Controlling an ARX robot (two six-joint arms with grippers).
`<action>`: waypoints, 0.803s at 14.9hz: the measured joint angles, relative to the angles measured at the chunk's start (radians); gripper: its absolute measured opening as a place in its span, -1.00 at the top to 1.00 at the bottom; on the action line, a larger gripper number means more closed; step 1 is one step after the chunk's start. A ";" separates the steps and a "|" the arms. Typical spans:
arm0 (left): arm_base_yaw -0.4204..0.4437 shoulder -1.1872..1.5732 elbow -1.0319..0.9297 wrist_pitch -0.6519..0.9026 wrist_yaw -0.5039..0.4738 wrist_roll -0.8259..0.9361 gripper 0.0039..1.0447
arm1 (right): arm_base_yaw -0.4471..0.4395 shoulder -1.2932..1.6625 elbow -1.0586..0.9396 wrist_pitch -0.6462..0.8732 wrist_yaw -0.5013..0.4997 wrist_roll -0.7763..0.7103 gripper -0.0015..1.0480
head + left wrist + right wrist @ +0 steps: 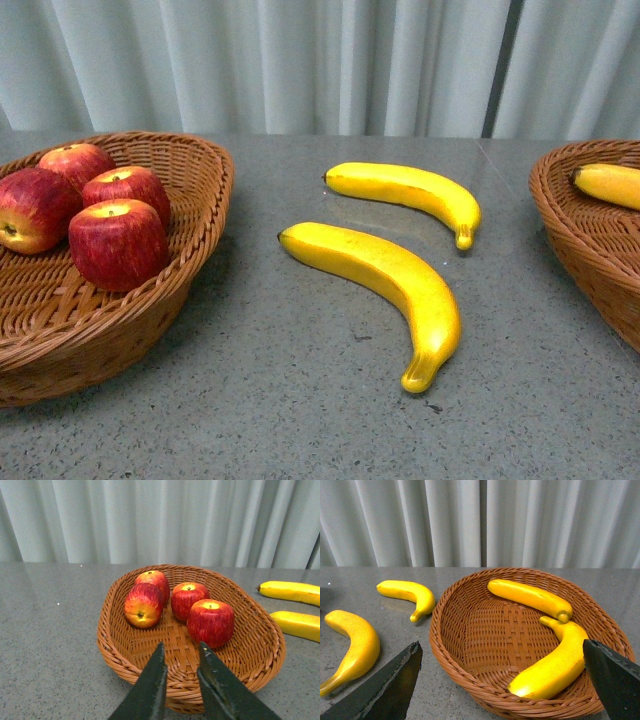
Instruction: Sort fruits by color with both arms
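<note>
Several red apples [117, 243] lie in a wicker basket [205, 215] at the left; the left wrist view shows them too [210, 622]. My left gripper [181, 650] hangs slightly open and empty over that basket's near rim [150, 672]. Two yellow bananas [392, 282] [410, 191] lie on the grey table between the baskets. A second wicker basket [465, 667] at the right holds two bananas [555, 665] [530, 598]. My right gripper [501, 652] is wide open above this basket's near rim, nothing between its fingers. Neither arm appears in the front view.
A pale curtain [320, 60] hangs behind the grey table [300, 420]. The right basket's edge [570, 225] with one banana [608, 184] shows at the front view's right side.
</note>
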 joint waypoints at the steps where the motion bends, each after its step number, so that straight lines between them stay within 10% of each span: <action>1: 0.000 0.000 0.000 0.000 0.000 0.000 0.41 | 0.000 0.000 0.000 0.000 0.000 0.000 -0.87; 4: 0.000 0.000 0.000 0.000 -0.002 0.000 -0.28 | 0.061 0.141 0.023 0.073 0.183 0.112 -0.87; 7: 0.000 0.000 0.000 0.000 0.000 0.000 -0.92 | 0.052 0.670 0.226 0.552 0.140 0.146 -0.87; 12: 0.000 0.000 0.000 0.000 0.000 0.000 -0.88 | 0.203 1.448 0.799 0.554 -0.004 0.065 -0.87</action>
